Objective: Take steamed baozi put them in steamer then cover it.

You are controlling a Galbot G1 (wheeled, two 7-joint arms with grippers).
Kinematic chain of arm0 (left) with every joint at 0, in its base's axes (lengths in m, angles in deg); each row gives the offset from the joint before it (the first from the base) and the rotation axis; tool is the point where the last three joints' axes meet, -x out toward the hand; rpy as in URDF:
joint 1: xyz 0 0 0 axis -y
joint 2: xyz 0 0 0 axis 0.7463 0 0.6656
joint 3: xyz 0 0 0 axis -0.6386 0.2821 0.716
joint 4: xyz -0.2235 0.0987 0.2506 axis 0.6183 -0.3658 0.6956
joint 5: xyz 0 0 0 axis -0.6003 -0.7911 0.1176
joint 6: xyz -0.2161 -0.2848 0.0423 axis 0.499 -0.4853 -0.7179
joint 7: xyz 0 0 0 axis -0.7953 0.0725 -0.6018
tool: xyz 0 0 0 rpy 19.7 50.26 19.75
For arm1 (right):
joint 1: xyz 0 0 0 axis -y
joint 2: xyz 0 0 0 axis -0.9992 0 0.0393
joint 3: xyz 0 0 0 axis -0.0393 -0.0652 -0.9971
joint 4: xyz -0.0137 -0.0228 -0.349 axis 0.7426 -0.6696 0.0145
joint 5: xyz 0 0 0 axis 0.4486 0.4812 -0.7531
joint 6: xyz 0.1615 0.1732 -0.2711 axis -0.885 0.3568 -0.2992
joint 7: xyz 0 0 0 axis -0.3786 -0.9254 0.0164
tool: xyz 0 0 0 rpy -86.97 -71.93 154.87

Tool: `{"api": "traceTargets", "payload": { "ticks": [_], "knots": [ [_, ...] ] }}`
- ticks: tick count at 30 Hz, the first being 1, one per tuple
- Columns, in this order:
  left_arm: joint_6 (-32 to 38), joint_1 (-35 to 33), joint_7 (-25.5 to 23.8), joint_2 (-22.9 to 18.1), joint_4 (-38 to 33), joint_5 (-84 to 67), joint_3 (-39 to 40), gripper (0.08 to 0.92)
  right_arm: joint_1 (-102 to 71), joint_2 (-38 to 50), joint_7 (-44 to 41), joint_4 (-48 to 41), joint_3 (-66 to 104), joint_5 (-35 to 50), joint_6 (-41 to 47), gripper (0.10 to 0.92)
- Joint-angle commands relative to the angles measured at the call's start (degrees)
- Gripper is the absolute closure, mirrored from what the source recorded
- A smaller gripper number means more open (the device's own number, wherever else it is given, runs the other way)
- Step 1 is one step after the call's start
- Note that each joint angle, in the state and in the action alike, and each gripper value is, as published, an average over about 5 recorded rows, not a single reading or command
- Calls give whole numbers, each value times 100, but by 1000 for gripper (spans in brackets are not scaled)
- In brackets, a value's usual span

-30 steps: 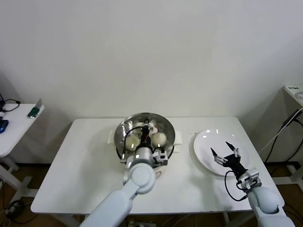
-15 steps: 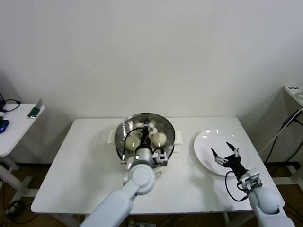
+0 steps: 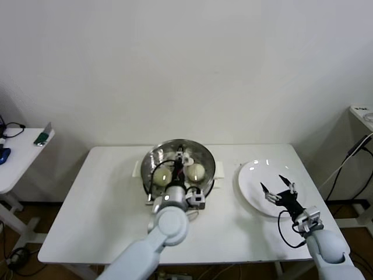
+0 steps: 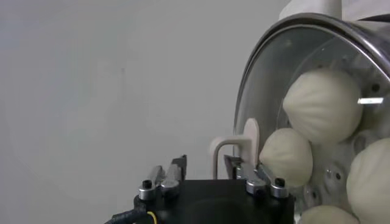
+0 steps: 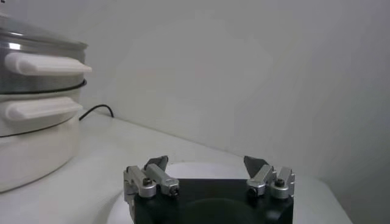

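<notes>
The steamer stands at mid-table with the glass cover lying on it. Several cream baozi show through the glass. In the left wrist view the baozi sit behind the cover, and its cream handle stands just beyond my fingertips. My left gripper hovers over the cover's near side, open and holding nothing. My right gripper is open and empty above the white plate.
The plate lies to the right of the steamer and has nothing on it. The steamer's white side handles and its cord show in the right wrist view. A side table stands far left.
My left gripper has drawn back a little from the cover's handle toward the table's front edge. The right arm has not moved.
</notes>
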Motion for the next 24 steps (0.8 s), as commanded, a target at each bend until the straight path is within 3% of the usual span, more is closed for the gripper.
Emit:
{"api": "traceTargets", "payload": {
  "ticks": [1, 9, 16, 20, 24],
  "knots": [
    [-284, -228, -79, 444, -803, -291, -82, 462, 17, 2, 92, 80, 22, -113, 492, 203],
    [-284, -720, 54, 729, -1485, -533, -251, 232, 46, -20, 249, 175, 39, -141, 656, 203],
    [-137, -1576, 497, 1041, -2224, -1038, -1011, 178, 3, -40, 255, 294, 34, -121, 609, 203],
    [452, -2206, 1397, 1241, -2500, -2287, -1923, 177, -31, -59, 239, 322, 37, -148, 488, 203],
    [1700, -2797, 2406, 1195, -2423, -4224, -2979, 177, -46, -86, 227, 391, 36, -172, 444, 203]
  ]
}}
